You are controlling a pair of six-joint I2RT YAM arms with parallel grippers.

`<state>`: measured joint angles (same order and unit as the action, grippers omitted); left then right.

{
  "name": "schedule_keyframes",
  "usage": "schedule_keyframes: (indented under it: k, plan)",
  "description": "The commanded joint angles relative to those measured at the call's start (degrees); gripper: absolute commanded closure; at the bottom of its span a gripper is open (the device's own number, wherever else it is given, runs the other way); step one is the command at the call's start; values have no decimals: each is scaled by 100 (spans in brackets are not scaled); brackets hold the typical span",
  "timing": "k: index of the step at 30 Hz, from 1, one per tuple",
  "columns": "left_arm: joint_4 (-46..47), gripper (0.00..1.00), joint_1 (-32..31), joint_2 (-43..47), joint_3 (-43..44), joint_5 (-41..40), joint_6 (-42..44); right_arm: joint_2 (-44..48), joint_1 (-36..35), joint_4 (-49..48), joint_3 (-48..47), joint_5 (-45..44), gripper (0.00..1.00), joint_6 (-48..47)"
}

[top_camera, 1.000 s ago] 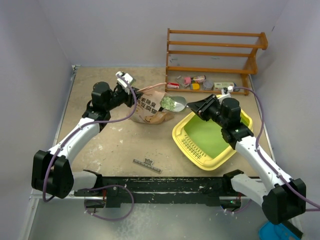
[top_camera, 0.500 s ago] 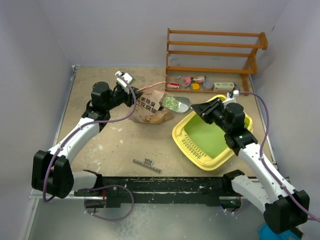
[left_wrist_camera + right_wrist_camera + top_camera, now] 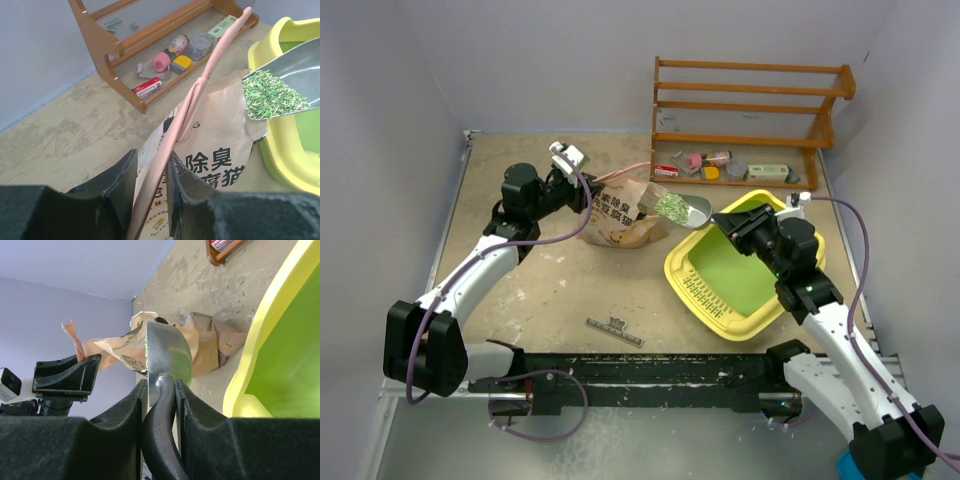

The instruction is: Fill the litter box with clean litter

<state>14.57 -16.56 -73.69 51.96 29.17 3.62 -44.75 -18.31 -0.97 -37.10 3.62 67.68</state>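
1. Litter (image 3: 270,93): short green pellets lie heaped in the bowl of a metal scoop (image 3: 692,210), bunched toward its open front end.
2. The scoop hangs in the air between the mouth of the bag (image 3: 618,218) and the far left corner of the litter box (image 3: 706,298). In the top view its bowl sits just outside the box's yellow rim, close to the bag's torn top edge.
3. The right gripper (image 3: 160,390) is clamped on the scoop's dark handle, one finger on each side. The bowl points away from the wrist toward the bag.
4. The left gripper (image 3: 150,172) is pinched on a pink strip (image 3: 210,75) that runs from between its fingers along the top of the bag.
5. The bag is tan paper with dark printed characters. It stands on the table (image 3: 540,280) just left of the litter box, with its mouth turned toward the box.
6. The litter box rests on the right half of the table, turned at an angle. It is yellow with rounded corners, its green floor is in plain view, and a slotted strip runs along its near left rim. The right arm reaches across above it.
7. A wooden rack (image 3: 750,110) stands at the far edge of the table by the wall, with small items (image 3: 720,163) in a row on its bottom shelf.
8. A small dark flat object (image 3: 615,330) lies on the table near the arm bases, well apart from the bag and the box. I cannot tell what it is.
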Motion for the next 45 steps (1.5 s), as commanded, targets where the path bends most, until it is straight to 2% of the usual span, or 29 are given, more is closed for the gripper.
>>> schedule_keyframes:
  k: [1, 12, 35, 41, 45]
  plan:
    - [459, 67, 27, 195, 233, 56, -79, 326, 25, -313, 14, -329, 100, 217]
    - [442, 67, 42, 179, 233, 38, -56, 710, 20, 126, -107, -630, 100, 145]
    - [433, 67, 66, 54, 238, 103, -77, 2678, 20, 2385, -353, -1906, 100, -53]
    - [450, 67, 66, 7, 256, 209, -131, 2895, 20, 3186, -712, -2116, 100, -465]
    - [454, 67, 62, -15, 279, 346, -172, 2776, 20, 3538, -1031, -2209, 100, -1064]
